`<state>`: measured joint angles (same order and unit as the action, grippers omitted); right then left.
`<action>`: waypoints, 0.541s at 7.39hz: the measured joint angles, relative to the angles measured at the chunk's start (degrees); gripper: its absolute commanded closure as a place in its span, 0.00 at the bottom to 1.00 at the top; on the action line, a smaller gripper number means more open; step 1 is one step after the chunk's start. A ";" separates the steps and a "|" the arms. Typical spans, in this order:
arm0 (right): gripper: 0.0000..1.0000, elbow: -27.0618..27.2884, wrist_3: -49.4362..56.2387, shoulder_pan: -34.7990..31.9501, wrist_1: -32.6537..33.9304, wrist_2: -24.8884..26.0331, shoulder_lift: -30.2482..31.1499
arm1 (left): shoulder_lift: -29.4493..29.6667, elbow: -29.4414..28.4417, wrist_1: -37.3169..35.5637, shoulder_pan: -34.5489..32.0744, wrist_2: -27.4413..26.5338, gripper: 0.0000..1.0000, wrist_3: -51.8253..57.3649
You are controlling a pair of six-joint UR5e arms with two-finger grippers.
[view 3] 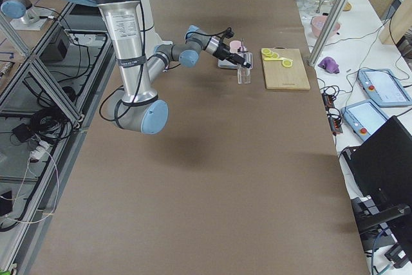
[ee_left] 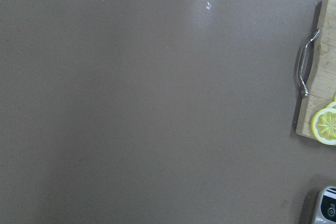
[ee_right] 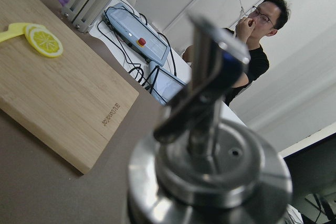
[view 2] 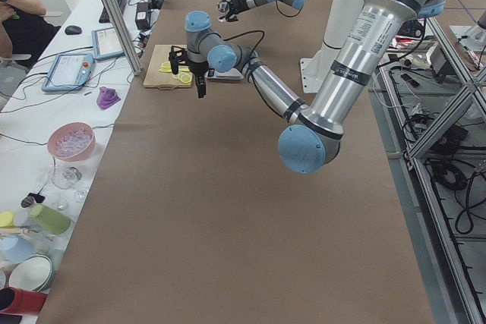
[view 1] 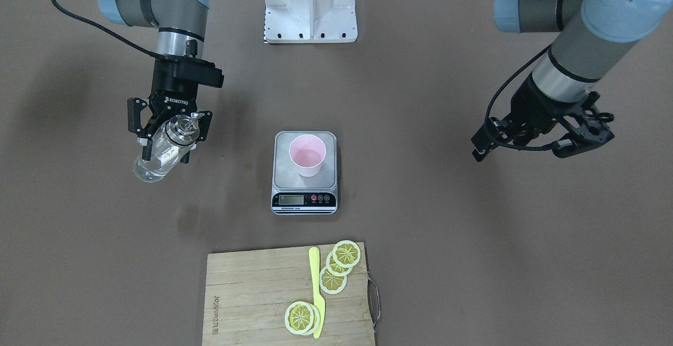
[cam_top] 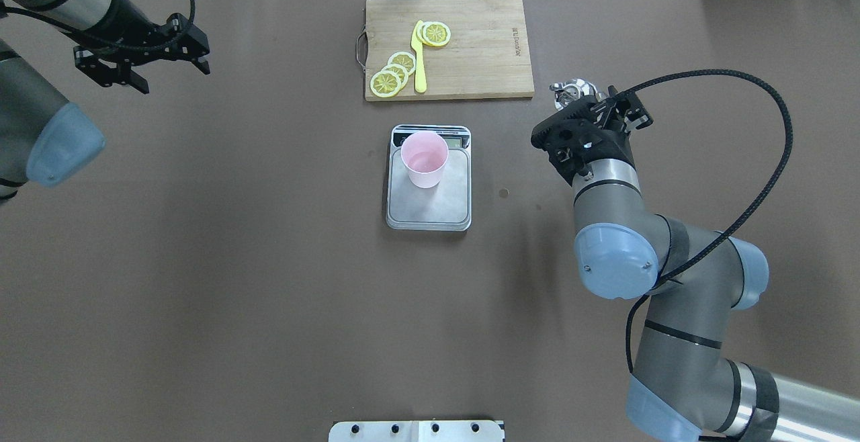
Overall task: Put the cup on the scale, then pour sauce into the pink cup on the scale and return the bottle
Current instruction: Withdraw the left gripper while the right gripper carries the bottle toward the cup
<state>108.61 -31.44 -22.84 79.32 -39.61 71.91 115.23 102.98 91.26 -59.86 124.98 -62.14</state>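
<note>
Our right gripper [view 1: 171,131] clenches a small clear glass bottle [view 1: 152,164] with metal pourer, well apart from the pale pink plastic cup [view 1: 307,155] standing on the flat steel scale [view 1: 284,180]. Our left gripper [cam_top: 171,74] hangs spread, empty. Pouring seems still to come; we judge the bottle's return remains too.

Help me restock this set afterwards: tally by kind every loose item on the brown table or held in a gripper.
Pink cup: 1
Kitchen scale: 1
Glass bottle: 1, held by the right gripper
Bamboo cutting board: 1
Yellow knife: 1
Lemon slices: 5, overlapping
Total: 10
</note>
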 measured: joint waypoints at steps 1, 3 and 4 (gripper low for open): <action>1.00 -0.22 1.07 1.87 3.20 3.78 -1.02 | -1.62 -0.13 0.03 -1.49 0.02 0.01 3.42; 1.00 -0.56 1.65 4.92 10.33 9.81 -3.77 | -3.89 -0.90 0.02 -3.46 0.07 0.01 8.18; 1.00 -0.63 1.77 5.93 14.02 11.82 -5.20 | -4.54 -1.58 0.21 -3.83 0.08 0.01 9.41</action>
<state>107.98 -29.67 -16.91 93.34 -27.79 66.71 110.70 101.40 91.47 -63.68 125.06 -52.73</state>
